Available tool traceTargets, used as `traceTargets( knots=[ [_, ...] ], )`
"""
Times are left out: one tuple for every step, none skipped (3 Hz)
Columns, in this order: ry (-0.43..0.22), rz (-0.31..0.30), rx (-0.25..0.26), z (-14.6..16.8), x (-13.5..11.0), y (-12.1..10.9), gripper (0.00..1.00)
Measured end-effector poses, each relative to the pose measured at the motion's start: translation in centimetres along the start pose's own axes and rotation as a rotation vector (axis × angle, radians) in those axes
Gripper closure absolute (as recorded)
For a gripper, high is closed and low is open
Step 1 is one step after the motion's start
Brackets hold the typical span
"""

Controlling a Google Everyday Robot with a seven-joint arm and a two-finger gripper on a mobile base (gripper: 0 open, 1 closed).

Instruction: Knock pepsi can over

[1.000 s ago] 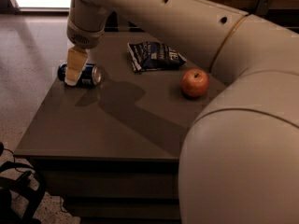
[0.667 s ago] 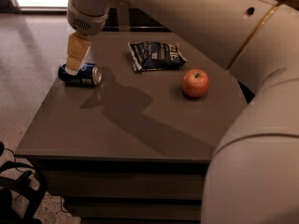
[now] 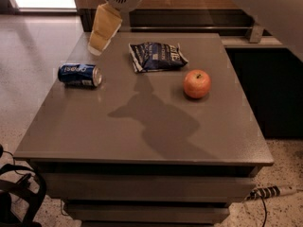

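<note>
The pepsi can (image 3: 79,75) is dark blue with white lettering and a silver top. It lies on its side near the left edge of the grey table (image 3: 142,131), its top facing right. My gripper (image 3: 101,37) hangs above the table's far left part, up and to the right of the can and apart from it. Its tan fingers (image 3: 105,27) point down and hold nothing.
A crinkled dark blue chip bag (image 3: 156,56) lies flat at the table's far middle. A red apple (image 3: 197,83) sits right of centre. A dark counter runs along the back and right. Black gear (image 3: 19,193) and a power strip (image 3: 270,192) lie on the floor.
My arm has lifted up and back to the right, away from the can. The can still lies on its side by the left edge.
</note>
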State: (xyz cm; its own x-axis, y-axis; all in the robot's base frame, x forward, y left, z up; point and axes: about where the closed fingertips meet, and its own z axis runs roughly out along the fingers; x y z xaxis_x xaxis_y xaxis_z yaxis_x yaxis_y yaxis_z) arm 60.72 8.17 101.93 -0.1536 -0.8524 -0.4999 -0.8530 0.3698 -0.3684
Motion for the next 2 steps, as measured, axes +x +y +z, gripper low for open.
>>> traceTargets(
  knots=[
    [-0.025, 0.083, 0.027, -2.0, 2.9, -1.4, 0.00],
    [-0.064, 0.171, 0.041, -2.8, 6.4, -2.5, 0.00]
  ],
)
